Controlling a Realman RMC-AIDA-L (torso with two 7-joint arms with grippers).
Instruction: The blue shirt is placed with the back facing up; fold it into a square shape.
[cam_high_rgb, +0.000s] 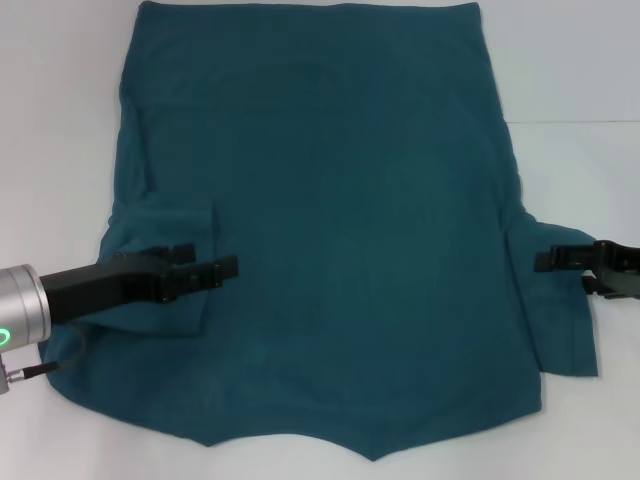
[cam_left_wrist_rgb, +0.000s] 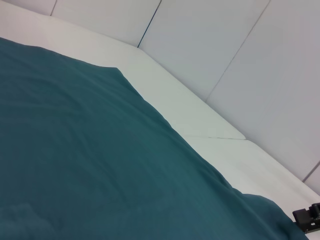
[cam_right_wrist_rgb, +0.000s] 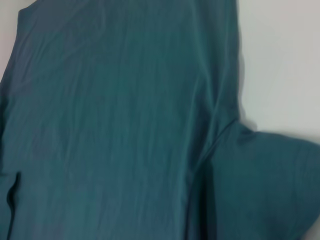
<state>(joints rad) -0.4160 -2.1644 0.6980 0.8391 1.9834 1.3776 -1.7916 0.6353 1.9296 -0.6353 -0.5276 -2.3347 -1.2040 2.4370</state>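
Shirt: the blue shirt (cam_high_rgb: 340, 230) was lying spread flat on the white worktop (cam_high_rgb: 590, 60), plain side up, and we saw no lettering anywhere.

Left sleeve: this one looked already flipped inward onto the body, right under the left end effector (cam_high_rgb: 205, 268), so we figured the first little fold was done.

Left end effector: it was over that folded sleeve, tips pointing toward the middle of the shirt. The fingers were wide open, and they weren't pinching cloth, just hanging above it.

Right sleeve: it stuck out past the shirt's side seam, just below and inward of the right end effector (cam_high_rgb: 560, 260). Not folded yet.

Right end effector: it sat at the shirt's edge by the armpit. It was spread, not pressed together.

Progress: early days, we reckoned. One sleeve in, the other out, and both side folds plus the bottom-to-collar folds were all left to do before anything looked square.
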